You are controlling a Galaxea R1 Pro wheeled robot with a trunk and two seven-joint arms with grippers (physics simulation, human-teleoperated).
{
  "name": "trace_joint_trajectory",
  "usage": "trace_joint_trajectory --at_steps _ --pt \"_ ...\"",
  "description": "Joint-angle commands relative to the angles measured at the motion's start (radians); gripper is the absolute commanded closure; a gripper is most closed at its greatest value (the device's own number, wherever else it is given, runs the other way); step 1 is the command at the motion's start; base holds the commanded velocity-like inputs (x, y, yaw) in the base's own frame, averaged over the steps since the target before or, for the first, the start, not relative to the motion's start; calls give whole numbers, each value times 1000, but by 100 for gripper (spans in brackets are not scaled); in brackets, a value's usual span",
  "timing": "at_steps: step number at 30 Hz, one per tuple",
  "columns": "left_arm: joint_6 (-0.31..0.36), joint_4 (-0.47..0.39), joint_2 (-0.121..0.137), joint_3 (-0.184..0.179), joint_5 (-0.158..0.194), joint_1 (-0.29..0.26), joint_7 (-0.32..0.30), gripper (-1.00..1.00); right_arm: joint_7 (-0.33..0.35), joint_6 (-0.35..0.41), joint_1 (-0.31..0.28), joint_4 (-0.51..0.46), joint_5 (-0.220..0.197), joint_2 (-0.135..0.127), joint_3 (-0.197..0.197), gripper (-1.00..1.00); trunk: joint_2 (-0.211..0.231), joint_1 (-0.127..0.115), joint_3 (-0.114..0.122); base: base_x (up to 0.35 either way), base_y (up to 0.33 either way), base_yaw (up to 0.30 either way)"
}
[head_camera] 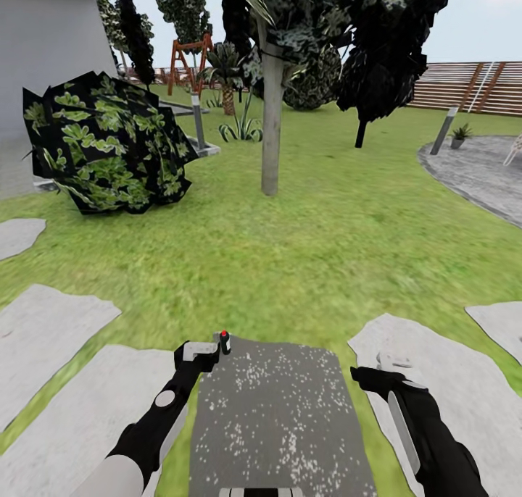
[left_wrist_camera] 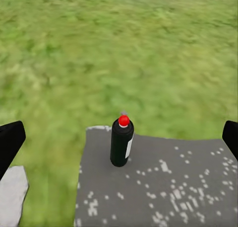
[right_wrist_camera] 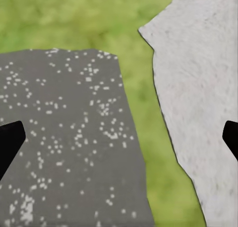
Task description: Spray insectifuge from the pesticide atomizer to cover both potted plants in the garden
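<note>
**A:** Left wrist view first: where's the bottle?

**B:** The pesticide atomizer (left_wrist_camera: pixel 121 143) stands upright near the far left corner of a dark speckled slab (left_wrist_camera: pixel 168 187), with a red tip on top and a pale label patch on its side. In the head view the same bottle (head_camera: pixel 225 342) sits at the slab's far left corner (head_camera: pixel 275 417), just right of my left gripper (head_camera: pixel 200 352).

**A:** Are you holding it?

**B:** No. My left claw is spread wide; its two dark fingers (left_wrist_camera: pixel 10 142) show at opposite edges of the wrist picture, well apart from the bottle, which stands between them and farther out.

**A:** And the right one?

**B:** My right gripper (head_camera: pixel 391 363) hangs over the slab's right side, above a strip of grass and a pale stepping stone (right_wrist_camera: pixel 198 98). It is spread too, with one dark fingertip (right_wrist_camera: pixel 10 140) at each side of the wrist picture and nothing between them.

**A:** What lies beyond?

**B:** Lawn (head_camera: pixel 290 251) runs away from me. One potted plant (head_camera: pixel 459 135) sits far right, at the edge of the grey patio (head_camera: pixel 478 171), beside a leaning post. A grey tree trunk (head_camera: pixel 271 120) stands in the middle distance, a leafy bush (head_camera: pixel 109 145) to the left, and the slatted fence (head_camera: pixel 464 88) far right.
</note>
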Motion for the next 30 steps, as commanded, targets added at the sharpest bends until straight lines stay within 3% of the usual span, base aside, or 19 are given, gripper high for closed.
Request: trace_joint_trajectory --at_steps 1,9,24,30 --pt "-3 1 0 -1 0 -1 0 -100 0 5 0 -1 0 0 0 -100 0 0 -1 97 -10 0" --pt "-3 1 0 -1 0 0 0 -100 0 5 0 -1 0 0 0 -100 0 0 -1 216 -108 0" --pt "-3 1 0 -2 0 0 0 -100 0 5 0 -1 0 0 0 -100 0 0 -1 14 -51 0" --pt "-3 1 0 -2 0 -1 0 -100 0 5 0 -1 0 0 0 -100 0 0 -1 180 -146 0"
